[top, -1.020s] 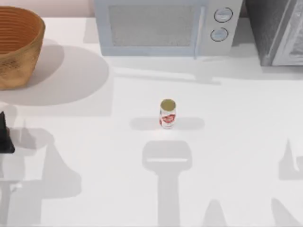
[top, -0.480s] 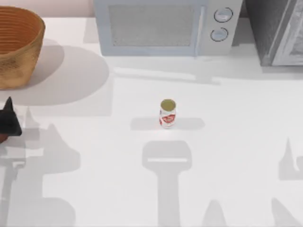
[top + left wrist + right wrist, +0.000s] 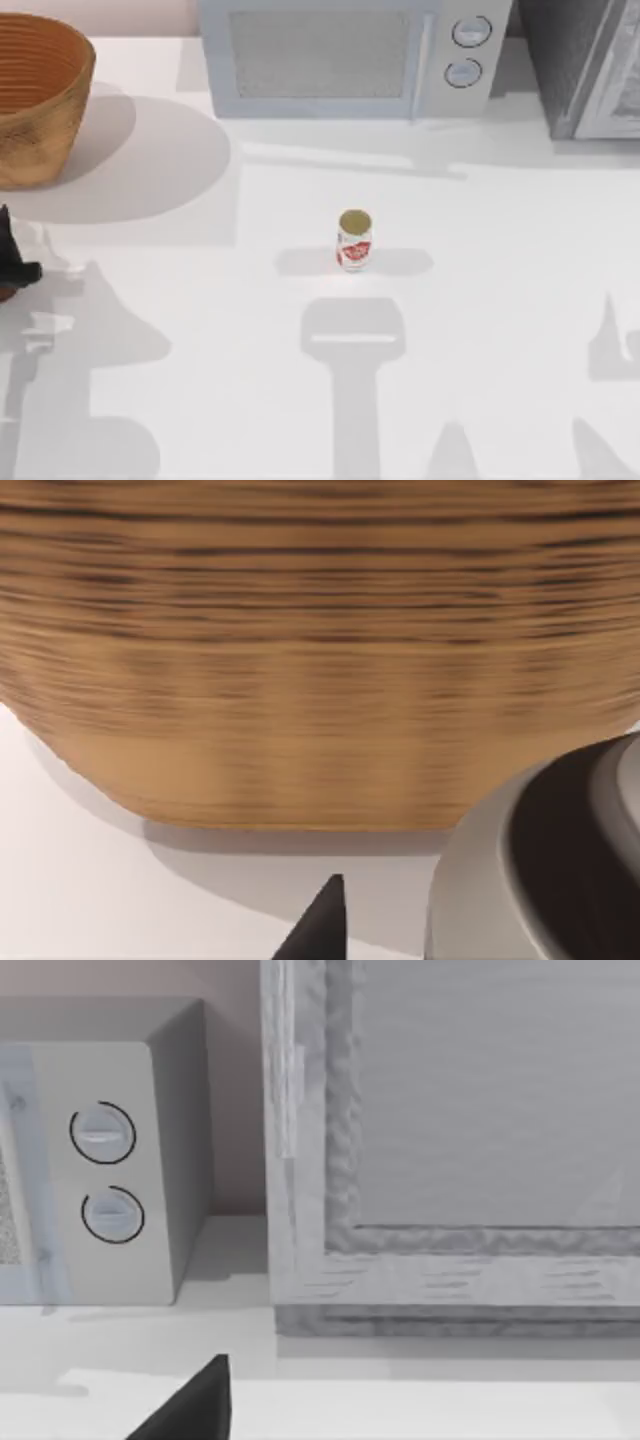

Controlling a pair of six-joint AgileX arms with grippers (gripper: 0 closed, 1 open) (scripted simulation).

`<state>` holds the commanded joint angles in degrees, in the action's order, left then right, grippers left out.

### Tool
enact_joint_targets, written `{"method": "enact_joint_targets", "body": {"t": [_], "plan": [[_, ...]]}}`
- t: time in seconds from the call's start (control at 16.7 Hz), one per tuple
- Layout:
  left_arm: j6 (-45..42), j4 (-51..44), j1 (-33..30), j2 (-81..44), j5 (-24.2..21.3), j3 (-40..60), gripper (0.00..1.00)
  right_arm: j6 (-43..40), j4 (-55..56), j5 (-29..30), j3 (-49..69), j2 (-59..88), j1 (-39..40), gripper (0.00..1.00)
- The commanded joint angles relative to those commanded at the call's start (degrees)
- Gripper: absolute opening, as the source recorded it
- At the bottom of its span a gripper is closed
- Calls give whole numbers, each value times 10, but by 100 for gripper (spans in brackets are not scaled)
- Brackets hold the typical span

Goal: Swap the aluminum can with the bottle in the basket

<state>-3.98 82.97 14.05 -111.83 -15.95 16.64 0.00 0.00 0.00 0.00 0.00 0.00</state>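
Left gripper (image 3: 12, 262) at the table's left edge, just below the basket (image 3: 40, 95); can (image 3: 354, 240) alone mid-table

The can stands upright near the table's (image 3: 500, 330) centre, gold top up, red label showing, well apart from everything else. The basket sits at the far left corner, beside the microwave (image 3: 345, 55) along the back edge. The left gripper is a black shape cut off by the frame, with a reddish-brown sliver just under it that may be the bottle (image 3: 5, 294); whether the claw grips it, or how wide it stands, I cannot tell. From the left wrist the basket's woven wall (image 3: 300, 680) looms close, with one dark fingertip (image 3: 322, 925) and a grey rounded arm part in front. The right wrist camera faces the microwave's dials (image 3: 104, 1132) and a grey cabinet (image 3: 470, 1140), one black fingertip (image 3: 195, 1410) at the edge
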Motion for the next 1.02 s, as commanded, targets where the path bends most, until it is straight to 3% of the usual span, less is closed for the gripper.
{"method": "enact_joint_targets", "body": {"t": [0.36,1.02], "plan": [[0,0,0,0,0,0,2,0,0,0,0,0,0,100],[-3,-2,6,7,3,0,0,0,0,0,0,0,0,100]]}}
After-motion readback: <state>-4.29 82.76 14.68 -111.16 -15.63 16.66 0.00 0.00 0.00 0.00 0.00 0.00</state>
